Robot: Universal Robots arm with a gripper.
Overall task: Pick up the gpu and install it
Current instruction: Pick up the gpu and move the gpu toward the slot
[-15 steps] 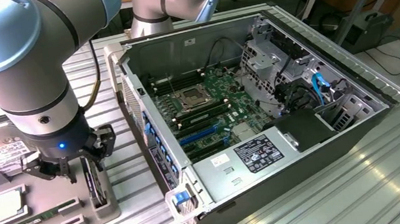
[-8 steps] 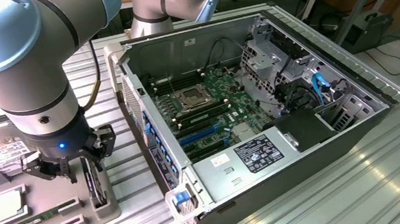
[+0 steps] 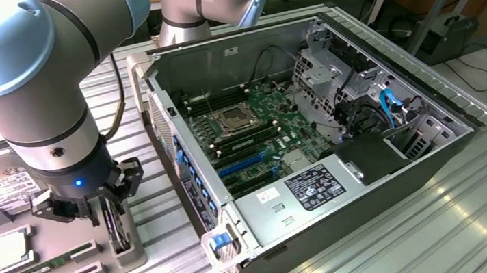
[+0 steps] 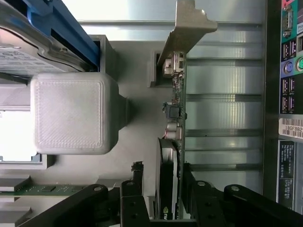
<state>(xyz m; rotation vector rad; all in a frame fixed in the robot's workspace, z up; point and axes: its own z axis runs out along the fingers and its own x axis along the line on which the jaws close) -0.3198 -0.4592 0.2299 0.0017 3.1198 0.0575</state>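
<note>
The gripper [image 4: 162, 169] holds its fingers spread astride the gpu [image 4: 176, 101] (a gap shows on one side, so no pinch yet, I judge), which stands on edge in the grey holder [image 3: 133, 249] directly beneath, long axis running between the fingers to its silver bracket [image 4: 188, 23], beside the open case [image 3: 463, 129].

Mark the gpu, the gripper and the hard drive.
gpu [image 4: 189, 26]: wrist view, on its metal bracket.
gripper [image 4: 162, 182]: wrist view, midway between its fingertips.
hard drive [image 3: 3, 186]: exterior view, on its white label.
</note>
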